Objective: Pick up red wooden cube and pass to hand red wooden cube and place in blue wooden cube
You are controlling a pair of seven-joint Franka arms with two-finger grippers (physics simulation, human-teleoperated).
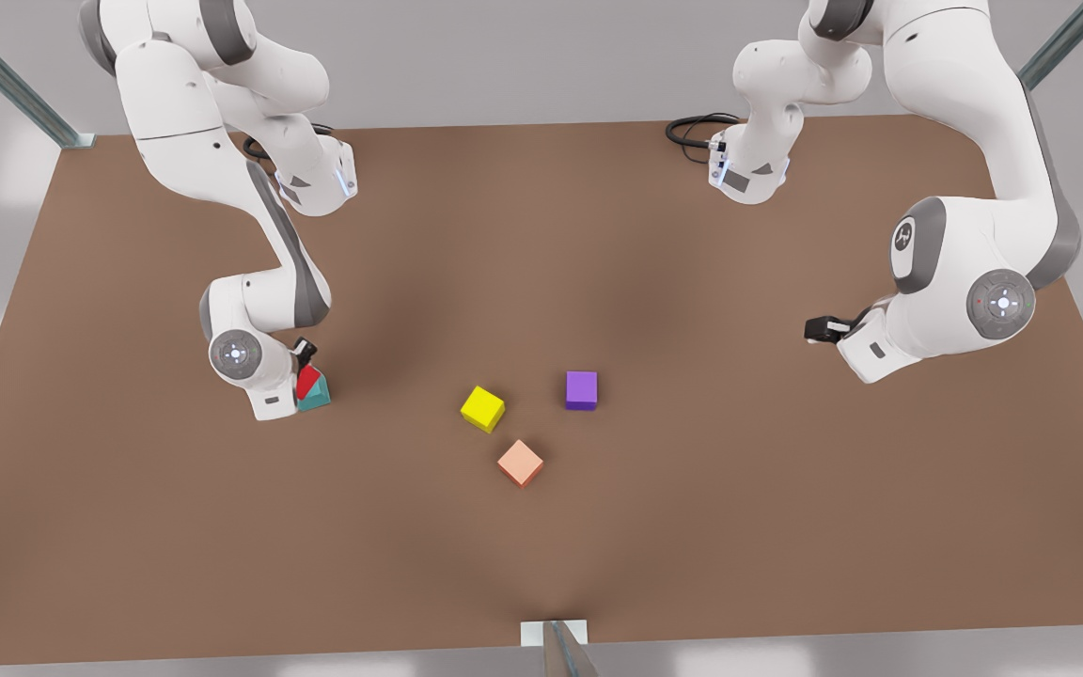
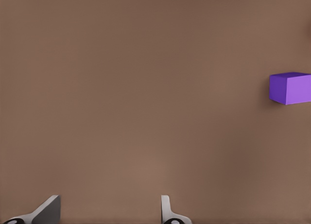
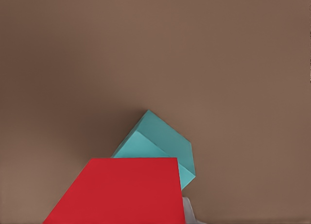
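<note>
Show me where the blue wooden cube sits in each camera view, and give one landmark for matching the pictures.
Front view: the blue wooden cube sits toward the front view's left, under the red wooden cube at the right gripper.
Left wrist view: not in it; the purple cube lies on the brown table.
Right wrist view: the teal cube sits just beyond the red one.
Shared landmark: the red wooden cube, touching the blue one.

Purple cube (image 2: 291,88) cut by frame edge.

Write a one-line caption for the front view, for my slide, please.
Right gripper holds the red cube over the teal cube; left gripper waits open, apart from the yellow, purple and salmon cubes.
</note>
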